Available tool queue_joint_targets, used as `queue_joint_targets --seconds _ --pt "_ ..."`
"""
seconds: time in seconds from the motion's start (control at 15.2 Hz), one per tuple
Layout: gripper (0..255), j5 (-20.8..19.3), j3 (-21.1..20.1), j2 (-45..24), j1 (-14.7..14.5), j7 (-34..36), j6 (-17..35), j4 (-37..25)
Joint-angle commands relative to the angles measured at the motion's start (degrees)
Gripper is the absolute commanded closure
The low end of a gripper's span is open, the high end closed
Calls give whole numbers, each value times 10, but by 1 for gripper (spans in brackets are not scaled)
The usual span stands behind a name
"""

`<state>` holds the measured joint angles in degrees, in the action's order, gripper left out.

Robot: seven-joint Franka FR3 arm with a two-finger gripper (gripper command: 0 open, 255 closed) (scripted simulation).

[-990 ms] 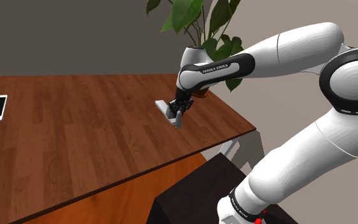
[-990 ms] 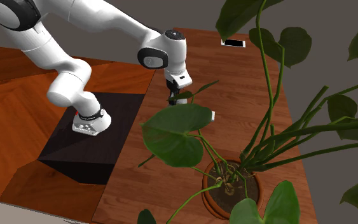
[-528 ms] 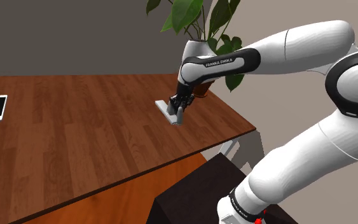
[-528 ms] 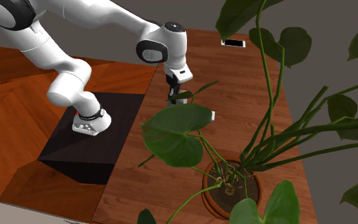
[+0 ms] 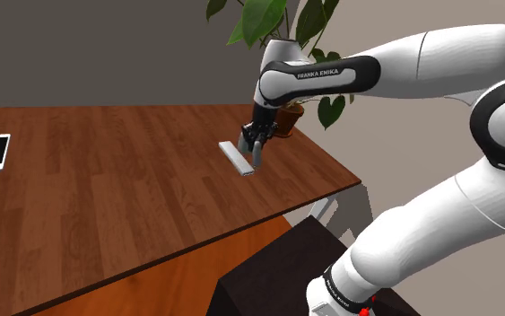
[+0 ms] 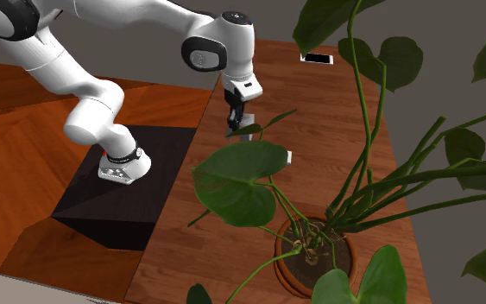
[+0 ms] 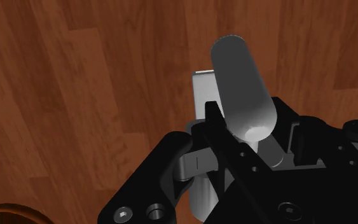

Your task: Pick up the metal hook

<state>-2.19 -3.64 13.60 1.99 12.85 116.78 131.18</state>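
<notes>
- Hook, a flat, pale grey bar, is sitting right at the fingertips. In the shoulder view it is lying to the left of the fingers, on the brown wood-grain table.
- The black two-finger gripper with grey rounded fingertips is pointing down. In the wrist view its fingers are open and holding nothing, with the hook below them. No grasp is made, so I am judging the grasp to be the step in hand.
- The long bar is lying on the table, with no hold on it. Going down slowly with the fingers open, and grasping the hook before rising, is looking like the safest way.
- A brown plant pot with broad green leaves is standing near the fingers, behind them and to the shoulder view's right. Moving vertically, not sweeping towards it, is avoiding the foliage.
</notes>
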Motion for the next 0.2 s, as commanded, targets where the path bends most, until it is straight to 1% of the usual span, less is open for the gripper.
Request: queue_joint_targets --seconds 0.0,0.13 --pt "255 0 1 5 0 -2 -16 -11" --pt "255 0 1 6 0 -2 -18 -12"
